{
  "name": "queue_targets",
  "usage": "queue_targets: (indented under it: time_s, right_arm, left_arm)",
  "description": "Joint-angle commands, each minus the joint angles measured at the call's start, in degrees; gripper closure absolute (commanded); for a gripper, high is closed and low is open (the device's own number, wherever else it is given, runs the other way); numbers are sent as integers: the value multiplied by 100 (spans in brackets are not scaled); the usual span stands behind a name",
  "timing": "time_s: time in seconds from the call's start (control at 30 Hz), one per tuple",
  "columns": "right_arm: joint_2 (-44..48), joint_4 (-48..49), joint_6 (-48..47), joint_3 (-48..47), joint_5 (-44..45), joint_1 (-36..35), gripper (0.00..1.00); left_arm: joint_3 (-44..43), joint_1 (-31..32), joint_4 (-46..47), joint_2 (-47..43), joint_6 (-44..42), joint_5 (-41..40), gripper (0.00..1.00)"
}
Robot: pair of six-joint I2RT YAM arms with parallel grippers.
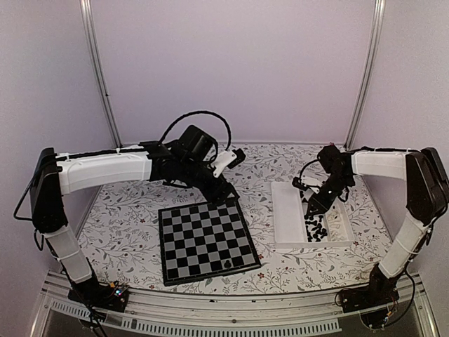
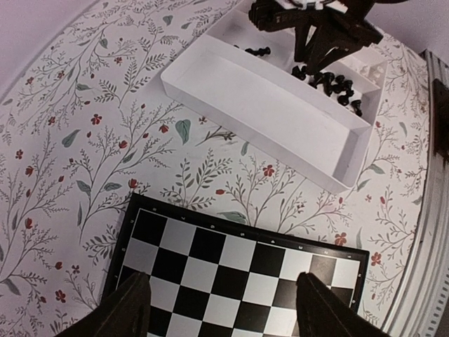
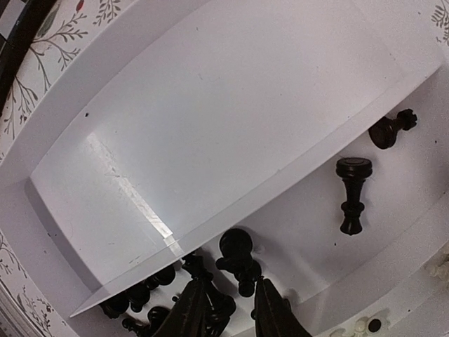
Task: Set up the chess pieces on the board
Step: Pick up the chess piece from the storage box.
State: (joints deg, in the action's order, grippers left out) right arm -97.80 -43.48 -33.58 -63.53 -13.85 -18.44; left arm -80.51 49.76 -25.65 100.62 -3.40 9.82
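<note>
Pieces (image 3: pixel 235 247) are heaped in the tray (image 3: pixel 210 105), right at the tips of the right gripper (image 3: pixel 230 282). One knobbed piece sits between and just ahead of its jaws, with more low on their left side. Jaws are narrow. Can't tell if they pinch that piece or only straddle it (black on black, outlines merge). A flat piece (image 3: pixel 351 195) lies further ahead and to the right of the jaws, long axis roughly along their reach, with another beyond it. The big compartment ahead-left of the jaws holds nothing.

The right arm is much the nearer to the heap. My read is that the next move is close, then lift straight up.

Left gripper (image 2: pixel 221 281) hangs over the board (image 2: pixel 238 260), jaws wide and holding nothing. The board's edge is just ahead of them and the tray well ahead. A lone piece (image 1: pixel 228 265) stands on the board's near rows (type unreadable). Cream pieces (image 3: pixel 361 326) are cut off at the frame corner, right of the right jaws.
</note>
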Motion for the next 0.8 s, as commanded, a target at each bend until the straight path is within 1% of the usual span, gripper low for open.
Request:
queue_targets:
  time_s: [0.0,0.33,0.53,0.63,0.77]
  right_arm:
    - [-292,137,62,-227,31,-53,73]
    - [-576,295,45,-279,31,-51,74]
    - [-564,225,49,-297,16,-47,87]
    - [-408,108,54,-297,78,-50,89]
    - [-40,-35,54,-304,263,-63,90]
  left_arm:
    - [88,-14,25,-138,-10,-24,27]
    - [90,-27,22,-80,-9,-25,27]
    - [92,-27,17,-71,-9,-7,27]
    - [118,-23,20,-117,-4,7,27]
    - [153,-72,27,-208,-77,-74,27]
